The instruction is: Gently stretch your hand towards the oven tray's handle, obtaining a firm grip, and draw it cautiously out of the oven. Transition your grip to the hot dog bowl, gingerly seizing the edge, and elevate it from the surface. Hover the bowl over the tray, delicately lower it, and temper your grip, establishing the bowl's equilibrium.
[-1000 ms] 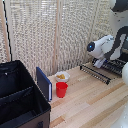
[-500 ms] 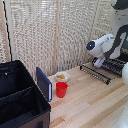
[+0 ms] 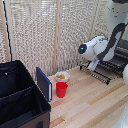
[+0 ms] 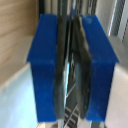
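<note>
The gripper (image 3: 93,66) had closed its blue pads (image 4: 46,65) on something thin, low at the rack's (image 3: 107,64) edge, presumably to draw it out while the bowl (image 3: 62,77) waited well apart.

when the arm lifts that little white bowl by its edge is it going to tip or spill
Probably some risk. The hot dog bowl looks shallow with food sitting high, so an edge grip may tilt it and shift the contents. It seems small and light. The red cup stands close beside it, so a nudge could topple that instead.

White arm (image 3: 102,46), black joints, blue-padded end effector (image 4: 73,70).
</note>
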{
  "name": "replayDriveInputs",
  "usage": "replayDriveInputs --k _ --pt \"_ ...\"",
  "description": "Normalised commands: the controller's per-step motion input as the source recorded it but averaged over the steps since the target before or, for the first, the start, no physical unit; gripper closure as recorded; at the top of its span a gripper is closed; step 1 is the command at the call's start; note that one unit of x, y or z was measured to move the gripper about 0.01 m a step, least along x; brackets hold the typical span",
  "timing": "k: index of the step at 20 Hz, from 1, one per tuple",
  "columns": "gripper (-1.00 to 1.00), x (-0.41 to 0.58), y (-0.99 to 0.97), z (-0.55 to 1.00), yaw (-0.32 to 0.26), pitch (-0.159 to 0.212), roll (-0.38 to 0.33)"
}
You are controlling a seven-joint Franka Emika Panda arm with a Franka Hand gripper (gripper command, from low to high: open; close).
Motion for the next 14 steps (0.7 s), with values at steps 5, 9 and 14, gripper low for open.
replayDriveInputs --k 5,9,14 --pt "-1.00 0.138 0.16 0.00 0.037 0.051 -0.002" --pt "-1.00 0.204 0.04 0.00 0.031 0.013 0.073" --pt "-1.00 0.186 0.13 0.25 -0.023 0.047 0.075"
